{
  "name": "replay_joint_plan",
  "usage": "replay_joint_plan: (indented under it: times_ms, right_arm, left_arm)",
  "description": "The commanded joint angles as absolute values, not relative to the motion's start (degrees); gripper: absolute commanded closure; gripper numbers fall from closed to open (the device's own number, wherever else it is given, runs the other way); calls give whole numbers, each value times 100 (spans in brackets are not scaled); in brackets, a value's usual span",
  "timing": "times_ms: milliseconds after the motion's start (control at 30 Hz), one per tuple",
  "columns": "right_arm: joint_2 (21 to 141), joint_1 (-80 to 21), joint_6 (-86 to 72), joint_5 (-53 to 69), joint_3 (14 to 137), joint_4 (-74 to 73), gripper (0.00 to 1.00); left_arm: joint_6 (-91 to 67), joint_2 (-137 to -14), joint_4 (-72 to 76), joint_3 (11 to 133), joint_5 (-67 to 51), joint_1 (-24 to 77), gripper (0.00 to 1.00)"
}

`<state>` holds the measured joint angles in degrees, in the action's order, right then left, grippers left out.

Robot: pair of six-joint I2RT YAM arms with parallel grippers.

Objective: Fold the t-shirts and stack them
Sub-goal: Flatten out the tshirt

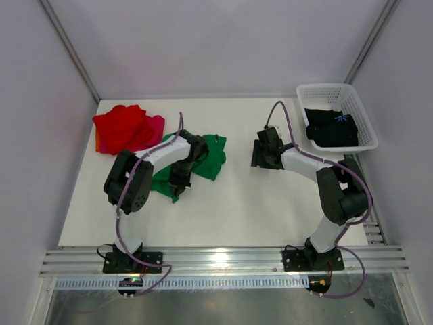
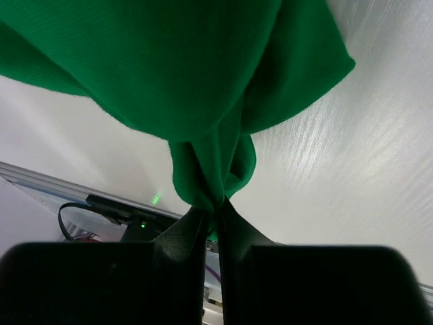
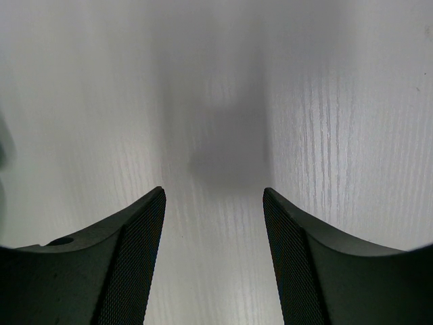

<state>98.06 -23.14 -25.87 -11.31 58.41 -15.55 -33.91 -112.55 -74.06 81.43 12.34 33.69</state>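
We counted four: green shirt (image 2: 176,68) pinched in left tool (image 2: 215,203), red shirt (image 1: 120,125), pink shirt (image 1: 155,128), black shirt (image 1: 331,130); right tool (image 3: 214,193) gaped empty.

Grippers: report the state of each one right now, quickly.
Left gripper: shut on the green t-shirt.
Right gripper: open, holding nothing.

The green t-shirt (image 2: 169,61) is matt cloth, the table (image 2: 352,169) faintly wood-grained.

The left gripper (image 1: 178,181) was over the green t-shirt (image 1: 212,157), the red t-shirt (image 1: 120,127) and magenta t-shirt (image 1: 155,126) beyond it, leftward. The right gripper (image 1: 259,161) hung above the table (image 1: 237,203), the basket (image 1: 338,89) holding the black t-shirt (image 1: 330,130) to its right.
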Motion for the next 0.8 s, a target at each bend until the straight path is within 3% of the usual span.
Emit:
replay_joint_plan:
  times_ms: [0, 267, 600, 767]
  right_arm:
    - [9826, -2338, -2654, -1195, 6012, -1389, 36]
    - [9923, -2338, -2646, -1178, 6117, -1424, 36]
    - [10011, -2338, -2681, -1116, 6047, -1354, 36]
    - [10037, -2338, -2654, -1099, 6029, -1327, 36]
  left_arm:
    - [-3287, -11136, -7321, 8331, 1213, 3331, 90]
    - [-3480, -11074, -7988, 9472, 1677, 3331, 94]
    - [-4034, -10951, -9430, 14067, 2566, 3296, 92]
    - [-4104, -10741, -9483, 14194, 2680, 3138, 92]
